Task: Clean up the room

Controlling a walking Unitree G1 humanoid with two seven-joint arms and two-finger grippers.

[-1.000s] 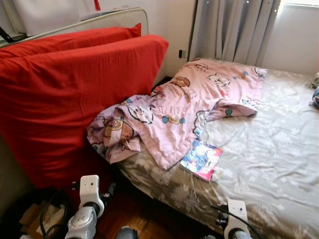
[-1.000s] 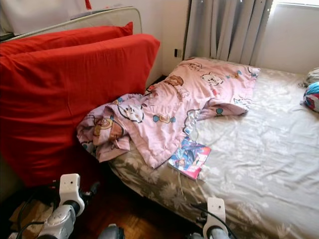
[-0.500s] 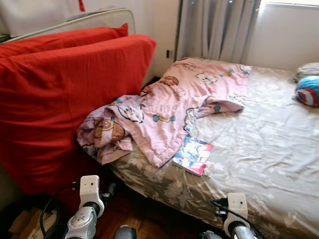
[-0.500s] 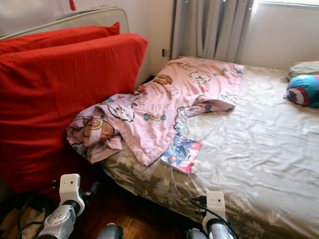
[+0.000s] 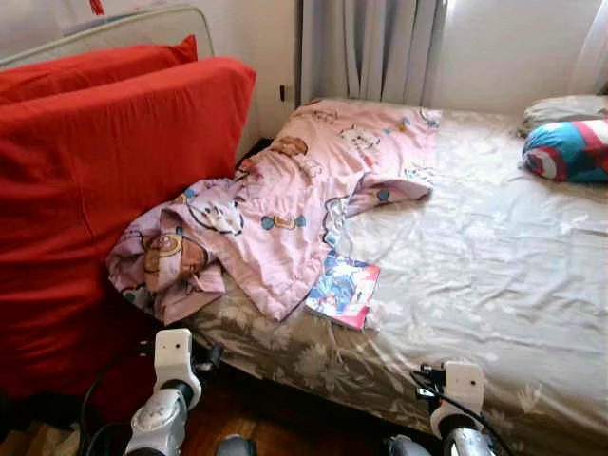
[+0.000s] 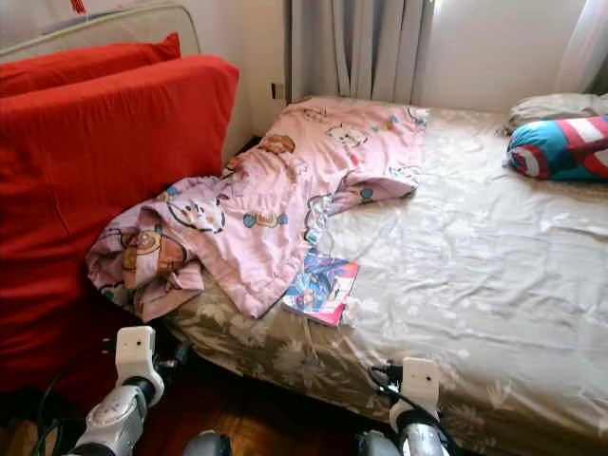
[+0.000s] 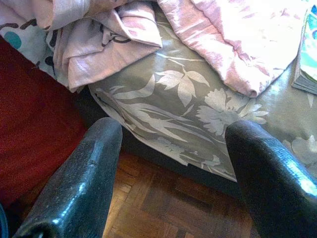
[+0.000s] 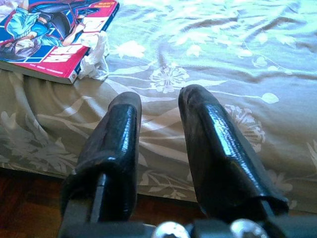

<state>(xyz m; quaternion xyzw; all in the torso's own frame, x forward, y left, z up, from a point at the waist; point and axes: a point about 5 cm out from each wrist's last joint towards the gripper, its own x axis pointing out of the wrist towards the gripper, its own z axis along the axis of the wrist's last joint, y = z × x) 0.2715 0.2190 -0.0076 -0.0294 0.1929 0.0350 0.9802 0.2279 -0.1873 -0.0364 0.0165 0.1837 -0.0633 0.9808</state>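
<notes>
1. A crumpled pink blanket (image 5: 285, 209) with cartoon prints lay across the left part of the bed (image 5: 494, 275), one bunched end hanging over the near left corner toward the red cushions (image 5: 104, 180).
2. A comic book (image 5: 343, 290) lay flat on the grey floral sheet, just beside the blanket's lower edge, near the bed's front edge; a small white scrap, perhaps a tissue (image 8: 94, 57), touched its corner.
3. A blue, red and white pillow (image 5: 568, 150) sat at the far right of the bed, with a grey pillow (image 5: 560, 108) behind it.
4. The left claw (image 7: 171, 163) was held low at the bed's near corner, above the wooden floor (image 7: 163, 208), its fingers spread wide and holding nothing.
5. The right claw (image 8: 158, 129) was held before the bed's front edge, close to the book, its fingers parted by a narrow gap and empty.
6. Grey curtains (image 5: 366, 47) hung behind the bed.
</notes>
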